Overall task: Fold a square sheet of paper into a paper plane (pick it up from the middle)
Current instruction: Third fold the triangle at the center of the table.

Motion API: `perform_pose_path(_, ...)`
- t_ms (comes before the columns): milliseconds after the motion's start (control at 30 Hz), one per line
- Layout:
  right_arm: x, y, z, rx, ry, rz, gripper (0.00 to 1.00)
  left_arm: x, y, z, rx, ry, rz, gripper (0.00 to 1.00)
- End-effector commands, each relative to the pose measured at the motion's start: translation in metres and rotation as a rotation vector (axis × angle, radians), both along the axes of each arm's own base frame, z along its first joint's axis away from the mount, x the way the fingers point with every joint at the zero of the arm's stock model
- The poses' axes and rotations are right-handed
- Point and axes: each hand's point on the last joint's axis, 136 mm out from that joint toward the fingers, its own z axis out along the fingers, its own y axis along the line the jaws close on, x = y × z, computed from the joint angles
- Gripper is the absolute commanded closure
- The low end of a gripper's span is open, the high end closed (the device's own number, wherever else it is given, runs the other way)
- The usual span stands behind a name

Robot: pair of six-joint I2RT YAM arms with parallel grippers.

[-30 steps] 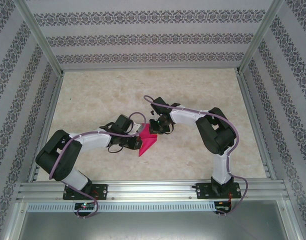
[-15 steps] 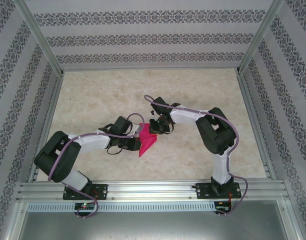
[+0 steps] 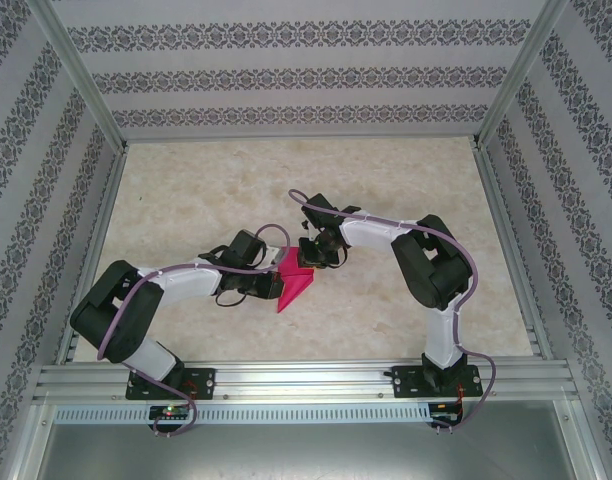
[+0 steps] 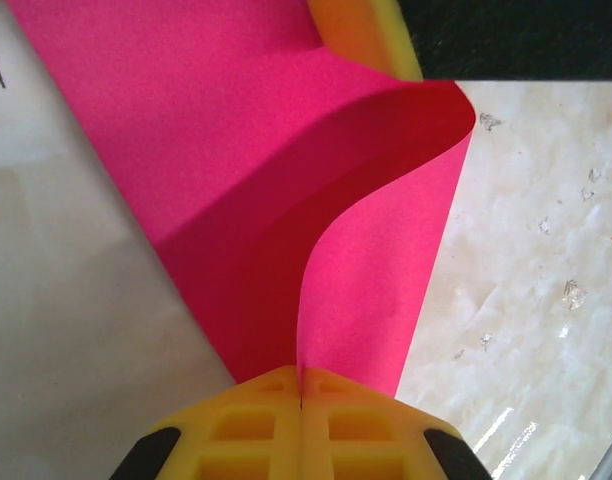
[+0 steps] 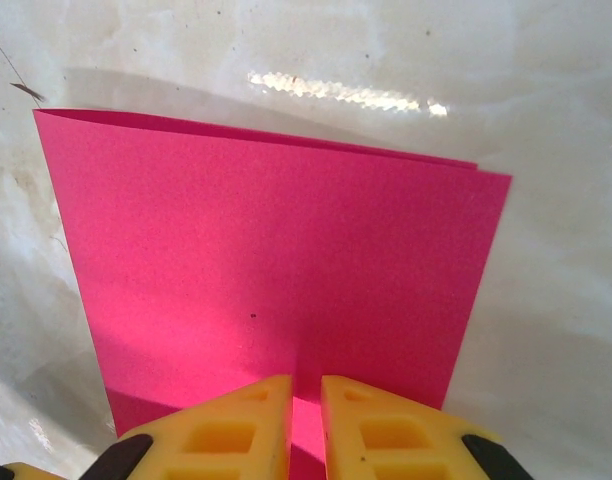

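Note:
The square sheet of paper (image 3: 293,284) is magenta-pink and folded, and it sits mid-table between the two arms. My left gripper (image 3: 277,285) is shut on one edge of it. In the left wrist view the yellow jaws (image 4: 302,376) meet on the sheet (image 4: 246,150), which curls upward from them. My right gripper (image 3: 308,262) is at the sheet's right side. Its fingers (image 5: 306,386) stand a narrow gap apart over the flat folded paper (image 5: 276,260), whose pink shows through the gap. A yellow fingertip (image 4: 361,30) of the right gripper is over the sheet.
The marble-patterned tabletop (image 3: 406,180) lies all round the sheet. Aluminium frame rails (image 3: 306,378) run along the near edge, and patterned walls close in the back and sides.
The left arm's elbow has hardly moved. The paper and both grippers stay where they were.

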Motion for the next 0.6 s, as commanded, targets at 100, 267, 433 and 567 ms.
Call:
perform_pose_path(100,-0.002,-0.002,-0.011,-0.012,0.01,-0.012,0.83,0.004,0.006,-0.007,0.012,-0.002,0.014,0.93)
perform_pose_path(267,0.0,0.0,-0.009,-0.008,0.008,-0.015,0.82,0.002,0.007,-0.012,0.025,0.014,0.018,0.93)
perform_pose_path(433,0.002,0.001,-0.007,-0.004,0.003,-0.026,0.82,-0.003,0.008,-0.014,0.016,0.037,0.03,0.93)
perform_pose_path(567,0.002,0.002,-0.008,0.001,0.007,-0.027,0.81,-0.003,0.009,-0.016,0.013,0.037,0.041,0.93)
